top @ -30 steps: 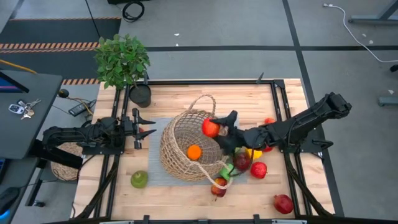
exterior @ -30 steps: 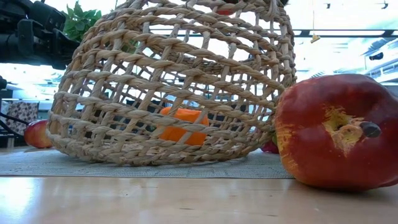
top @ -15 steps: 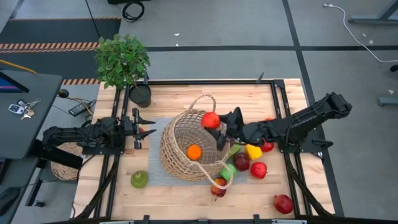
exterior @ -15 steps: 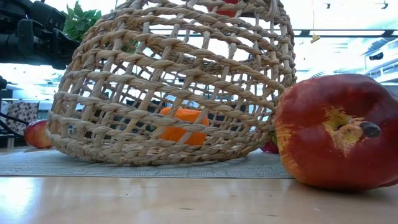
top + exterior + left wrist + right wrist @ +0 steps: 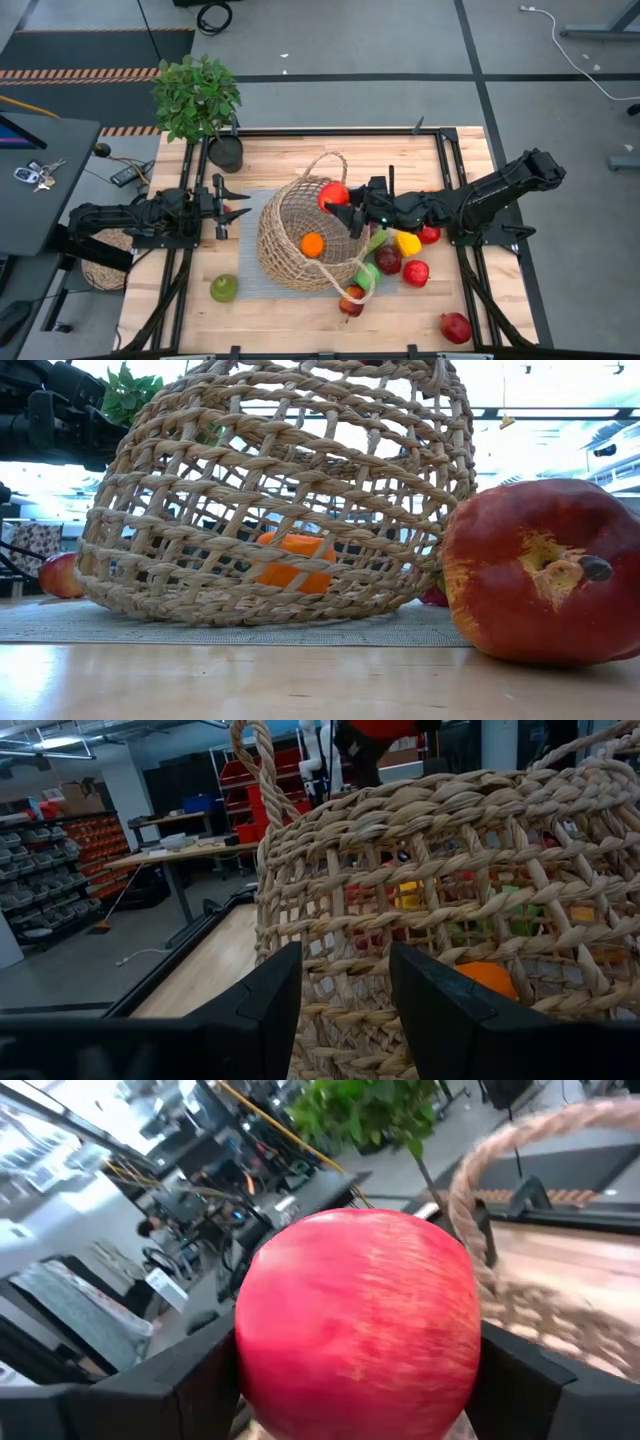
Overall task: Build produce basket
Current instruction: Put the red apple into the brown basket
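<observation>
- The potted plant (image 5: 196, 95) is standing at the table's far left corner, well away from the basket (image 5: 300, 240), and no brand, label or writing is showing legibly on anything in view
- The left gripper (image 5: 232, 205) is waiting just to the left of the basket, its jaws part open and empty, and its two dark fingers (image 5: 262, 1010) are pointing at the weave in the left wrist view
- A green apple (image 5: 223, 288) is lying on the bare wood to the near left of the basket
- The basket is resting tilted on a grey mat (image 5: 255, 285) in the middle of the table (image 5: 430, 310), with an orange (image 5: 312, 244) lying inside it
- The right gripper (image 5: 338, 199) is hovering over the basket's right rim, its jaws gripping a red apple (image 5: 333, 195) between them
- The rest of the produce is lying just to the right of the basket: a yellow pepper (image 5: 407, 243), a dark red fruit (image 5: 389, 260), a red apple (image 5: 416, 272) and a green one (image 5: 367, 275)
- A pomegranate (image 5: 455, 327) is lying well to the near right of the basket
</observation>
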`<state>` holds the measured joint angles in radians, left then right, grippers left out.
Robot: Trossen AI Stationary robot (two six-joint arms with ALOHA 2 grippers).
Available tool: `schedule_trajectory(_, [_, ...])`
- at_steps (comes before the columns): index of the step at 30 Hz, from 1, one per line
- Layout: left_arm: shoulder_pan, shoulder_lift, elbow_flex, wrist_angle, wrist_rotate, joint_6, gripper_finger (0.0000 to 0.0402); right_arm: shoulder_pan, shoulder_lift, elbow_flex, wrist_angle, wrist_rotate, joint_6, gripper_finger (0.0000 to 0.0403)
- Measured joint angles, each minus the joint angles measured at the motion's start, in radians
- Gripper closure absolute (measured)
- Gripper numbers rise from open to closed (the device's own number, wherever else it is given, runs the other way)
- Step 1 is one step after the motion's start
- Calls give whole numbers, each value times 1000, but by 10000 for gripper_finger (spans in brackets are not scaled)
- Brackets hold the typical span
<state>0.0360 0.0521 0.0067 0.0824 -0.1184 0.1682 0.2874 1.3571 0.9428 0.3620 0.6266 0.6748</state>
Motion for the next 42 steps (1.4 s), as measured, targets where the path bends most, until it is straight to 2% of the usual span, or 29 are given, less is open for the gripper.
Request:
schedule_trajectory(9, [0, 0, 0, 0, 0, 0, 241, -21, 0, 0, 11, 7, -11, 78])
schedule_trajectory(14, [0, 0, 0, 0, 0, 0, 241, -45, 0, 0, -1, -60, -65, 70])
schedule_trajectory(19, [0, 0, 0, 0, 0, 0, 241, -58, 0, 0, -13, -233, -90, 71])
schedule_trajectory(27, [0, 0, 0, 0, 0, 0, 241, -76, 0, 0, -39, -584, -288, 71])
schedule_trajectory(29, [0, 0, 0, 0, 0, 0, 241, -85, 0, 0, -56, -641, -308, 71])
schedule_trajectory(37, [0, 0, 0, 0, 0, 0, 241, -117, 0, 0, -116, -694, -323, 71])
schedule_trajectory(42, [0, 0, 0, 0, 0, 0, 241, -129, 0, 0, -208, -643, -378, 72])
